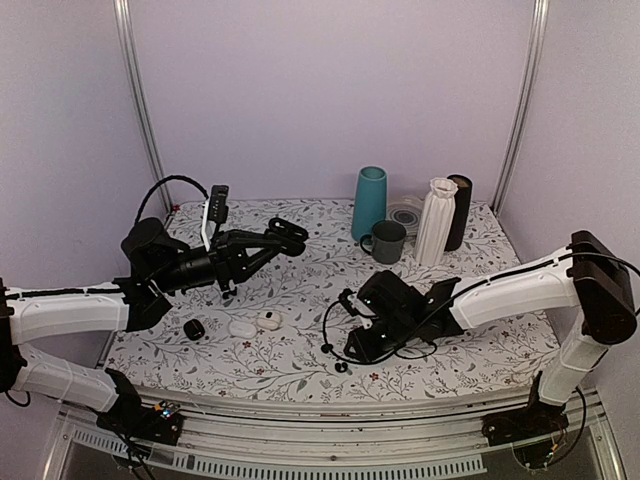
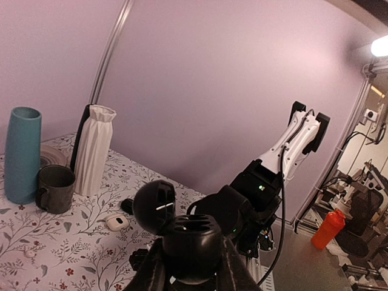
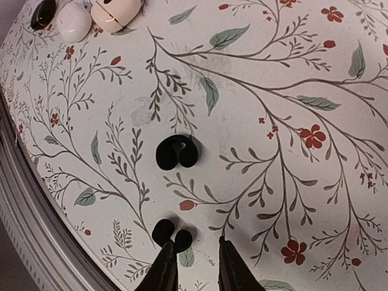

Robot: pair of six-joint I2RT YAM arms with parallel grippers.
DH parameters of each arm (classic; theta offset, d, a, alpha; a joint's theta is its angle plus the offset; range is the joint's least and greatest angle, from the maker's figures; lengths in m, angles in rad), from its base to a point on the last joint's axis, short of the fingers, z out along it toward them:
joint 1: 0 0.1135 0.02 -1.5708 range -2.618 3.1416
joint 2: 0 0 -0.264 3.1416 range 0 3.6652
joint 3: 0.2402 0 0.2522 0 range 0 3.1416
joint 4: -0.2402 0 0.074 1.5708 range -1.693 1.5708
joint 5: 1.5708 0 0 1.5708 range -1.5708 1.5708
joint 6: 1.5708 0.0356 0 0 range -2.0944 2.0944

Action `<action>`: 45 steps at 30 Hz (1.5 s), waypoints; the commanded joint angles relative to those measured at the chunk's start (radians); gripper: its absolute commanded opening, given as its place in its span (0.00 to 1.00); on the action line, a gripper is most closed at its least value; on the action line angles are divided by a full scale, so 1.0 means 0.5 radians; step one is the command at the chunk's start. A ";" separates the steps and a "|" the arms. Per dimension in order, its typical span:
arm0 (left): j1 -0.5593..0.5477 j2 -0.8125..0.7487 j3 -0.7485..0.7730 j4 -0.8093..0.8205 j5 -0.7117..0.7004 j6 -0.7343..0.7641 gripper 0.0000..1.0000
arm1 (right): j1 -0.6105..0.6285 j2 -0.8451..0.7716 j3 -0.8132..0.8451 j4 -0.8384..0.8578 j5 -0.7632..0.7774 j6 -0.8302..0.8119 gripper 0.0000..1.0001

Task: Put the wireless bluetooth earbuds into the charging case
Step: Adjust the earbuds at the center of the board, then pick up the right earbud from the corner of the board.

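Earbuds (image 3: 176, 151) distinct in right-wrist view

Teal vase (image 1: 370, 203), grey mug (image 1: 386, 242) just beside it, white ribbed vase (image 1: 437, 221), floral tablecloth (image 1: 300, 290)

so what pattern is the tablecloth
White tablecloth with leafy vines and red flowers; best in right wrist view.

No lettering, label, brand, number or sign can be read on anything here.
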 commanded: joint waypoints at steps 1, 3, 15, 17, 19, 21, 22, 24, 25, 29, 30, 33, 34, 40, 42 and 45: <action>0.023 -0.043 -0.019 0.016 -0.019 0.006 0.00 | 0.032 -0.193 -0.100 0.168 -0.010 -0.294 0.31; 0.023 -0.040 -0.020 0.018 -0.022 0.009 0.00 | 0.071 -0.238 -0.113 0.172 0.030 -0.378 0.34; 0.026 0.000 -0.007 0.037 -0.016 0.003 0.00 | 0.177 -0.149 -0.107 0.189 -0.107 -0.569 0.31; 0.026 0.000 -0.007 0.037 -0.012 0.001 0.00 | 0.178 -0.116 -0.101 0.198 -0.144 -0.581 0.31; 0.026 0.000 -0.004 0.034 -0.010 0.001 0.00 | 0.177 -0.086 -0.100 0.222 -0.178 -0.593 0.30; 0.026 -0.003 -0.001 0.027 -0.010 0.003 0.00 | 0.177 -0.052 -0.091 0.230 -0.187 -0.598 0.30; 0.027 -0.006 -0.001 0.023 -0.010 0.003 0.00 | 0.179 -0.036 -0.086 0.223 -0.177 -0.605 0.30; 0.028 -0.015 -0.001 0.015 -0.013 0.008 0.00 | 0.178 -0.017 -0.083 0.221 -0.157 -0.607 0.29; 0.030 -0.018 -0.002 0.011 -0.015 0.013 0.00 | 0.177 -0.012 -0.082 0.231 -0.146 -0.607 0.29; 0.029 -0.023 0.000 0.003 -0.010 0.011 0.00 | 0.177 0.014 -0.074 0.234 -0.116 -0.605 0.29; 0.029 -0.025 0.000 0.003 -0.010 0.013 0.00 | 0.177 0.026 -0.070 0.234 -0.113 -0.605 0.29; 0.029 -0.028 0.002 0.000 -0.010 0.015 0.00 | 0.178 0.049 -0.068 0.242 -0.114 -0.601 0.29; 0.029 -0.028 0.003 -0.002 -0.010 0.013 0.00 | 0.178 0.053 -0.067 0.246 -0.115 -0.598 0.29; 0.032 -0.037 0.005 -0.012 -0.007 0.016 0.00 | 0.178 0.072 -0.066 0.243 -0.062 -0.584 0.29; 0.032 -0.037 0.005 -0.012 -0.007 0.018 0.00 | 0.178 0.077 -0.066 0.247 -0.052 -0.583 0.29; 0.032 -0.037 0.006 -0.015 -0.006 0.017 0.00 | 0.177 0.095 -0.062 0.253 -0.058 -0.579 0.29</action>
